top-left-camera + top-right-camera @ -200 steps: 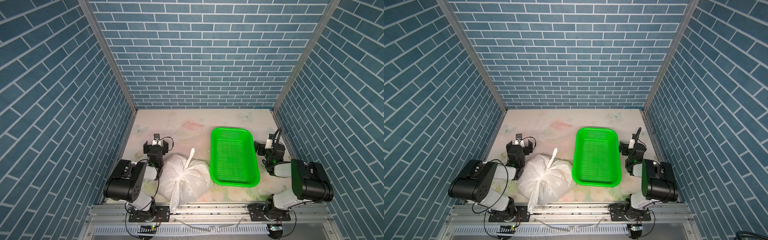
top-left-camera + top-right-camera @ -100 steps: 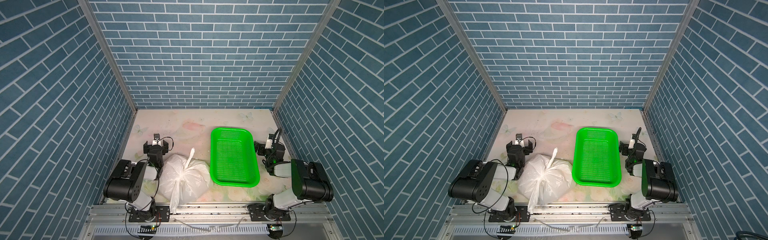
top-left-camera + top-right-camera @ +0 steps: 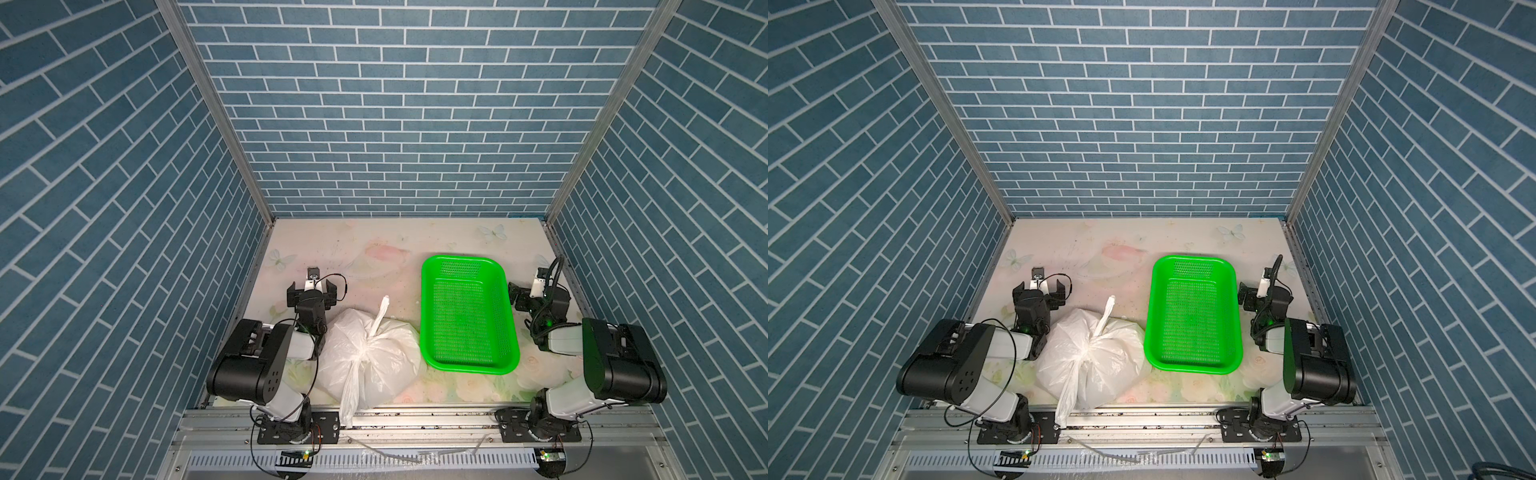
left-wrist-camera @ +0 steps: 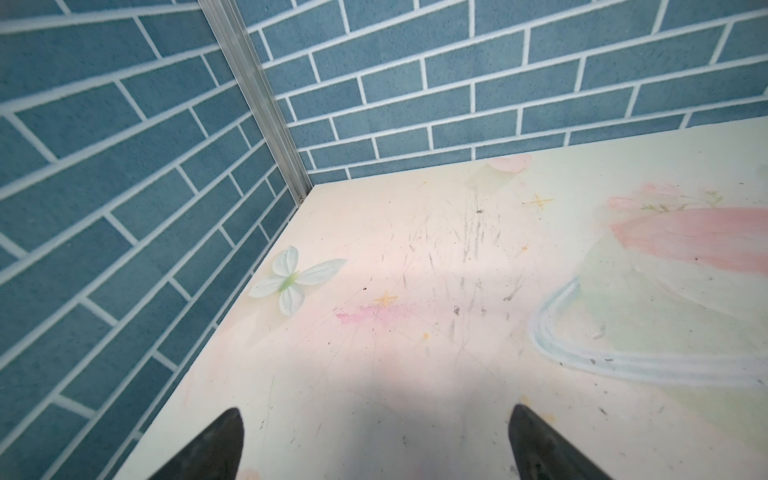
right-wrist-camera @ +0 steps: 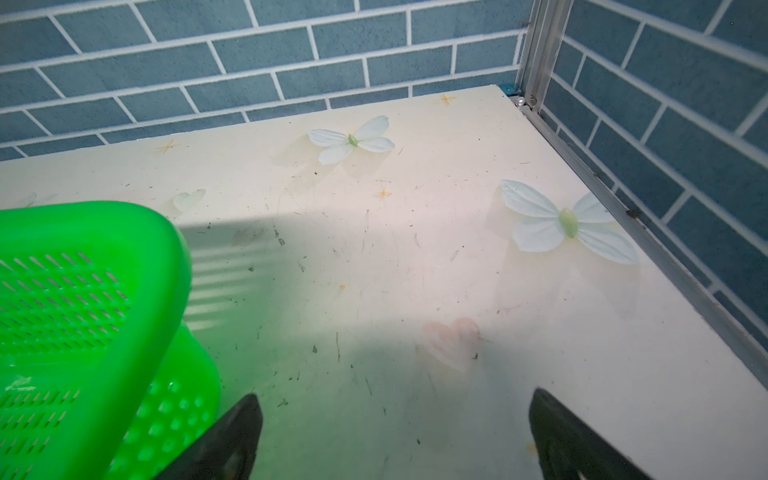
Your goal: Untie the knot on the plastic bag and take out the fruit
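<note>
Left tool (image 3: pixel 311 289): fingers wide apart, holding nothing, over the bare floral-print worktop (image 3: pixel 374 249), just beside the large crinkly translucent white plastic bag (image 3: pixel 374 365). Right tool (image 5: pixel 395 432): also spread and empty, next to the green perforated plastic basket (image 3: pixel 457 259), well apart from the bag. The bag sits at the near worktop edge between the left arm and the basket. The knot (image 3: pixel 365 343) of twisted white handles is on top, with one strip sticking up and a loop trailing over the front rail. Can't see the fruit through the film. Likely handling: thin, soft, slippery, tears easily, and the bulky load shifts when tugged. Best to pinch a loose strip close to the knot. No readable writing or brands.
</note>
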You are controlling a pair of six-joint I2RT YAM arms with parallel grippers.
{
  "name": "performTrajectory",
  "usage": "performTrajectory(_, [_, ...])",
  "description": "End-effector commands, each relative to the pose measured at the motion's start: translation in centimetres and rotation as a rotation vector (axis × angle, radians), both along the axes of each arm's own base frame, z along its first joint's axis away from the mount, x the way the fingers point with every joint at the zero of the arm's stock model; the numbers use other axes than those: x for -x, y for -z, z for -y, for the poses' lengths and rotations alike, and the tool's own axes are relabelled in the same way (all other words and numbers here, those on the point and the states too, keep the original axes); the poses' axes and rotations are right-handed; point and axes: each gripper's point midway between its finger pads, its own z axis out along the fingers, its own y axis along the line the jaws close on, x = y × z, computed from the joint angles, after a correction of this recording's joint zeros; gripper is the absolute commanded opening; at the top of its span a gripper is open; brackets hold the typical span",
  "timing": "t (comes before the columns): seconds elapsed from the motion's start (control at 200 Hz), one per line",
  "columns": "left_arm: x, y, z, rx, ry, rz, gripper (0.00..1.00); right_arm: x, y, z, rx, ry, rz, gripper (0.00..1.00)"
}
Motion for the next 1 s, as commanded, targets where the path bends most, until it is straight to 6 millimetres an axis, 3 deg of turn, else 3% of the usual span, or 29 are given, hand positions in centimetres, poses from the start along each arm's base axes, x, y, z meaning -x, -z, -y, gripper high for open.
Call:
performTrajectory(0.0, [-0.2, -0.1, -0.3, 0.004, -0.012, -0.004, 1.00, -1.0, -0.8, -0.3, 0.036, -0.032, 0.023, 0.99])
performTrajectory(0.11, [-0.1, -0.5, -0.3, 0.004, -0.011, 0.014, 1.00, -0.9, -1.2, 0.1, 0.037, -0.007, 0.030, 0.99])
performTrajectory(0.25, [0.3, -1.7, -0.5, 0.007, -0.023, 0.028, 1.00, -0.7, -3.2, 1.0, 0.038, 0.051, -0.010, 0.99])
performTrajectory(0.41, [0.0, -4.8, -0.5, 0.003, -0.024, -0.017, 1.00, -0.3, -6.2, 1.3, 0.018, 0.097, -0.079, 0.99])
performTrajectory(0.505, [-0.5, -6.8, 0.1, 0.003, 0.009, -0.021, 1.00, 0.0, -8.2, 0.4, 0.017, 0.090, -0.138, 0.99])
performTrajectory(0.605, [-1.0, -8.4, 0.8, 0.031, 0.040, -0.045, 1.00, 0.4, -10.1, -2.3, -0.008, 0.020, -0.219, 0.93])
performTrajectory(0.745, [-1.5, -10.0, 2.2, 0.118, 0.099, -0.070, 1.00, 1.7, -11.8, -8.4, -0.023, -0.111, -0.318, 0.85])
performTrajectory(0.855, [-1.3, -9.8, 3.1, 0.182, 0.125, -0.102, 1.00, 2.6, -11.1, -12.2, -0.130, -0.140, -0.397, 0.80])
performTrajectory(0.895, [-1.7, -10.9, 3.6, 0.204, 0.141, -0.089, 1.00, 2.7, -10.5, -13.3, -0.146, -0.147, -0.426, 0.80])
performTrajectory(0.995, [-1.7, -10.6, 4.8, 0.218, 0.173, -0.123, 1.00, 2.0, -8.9, -15.6, -0.172, -0.148, -0.493, 0.76])
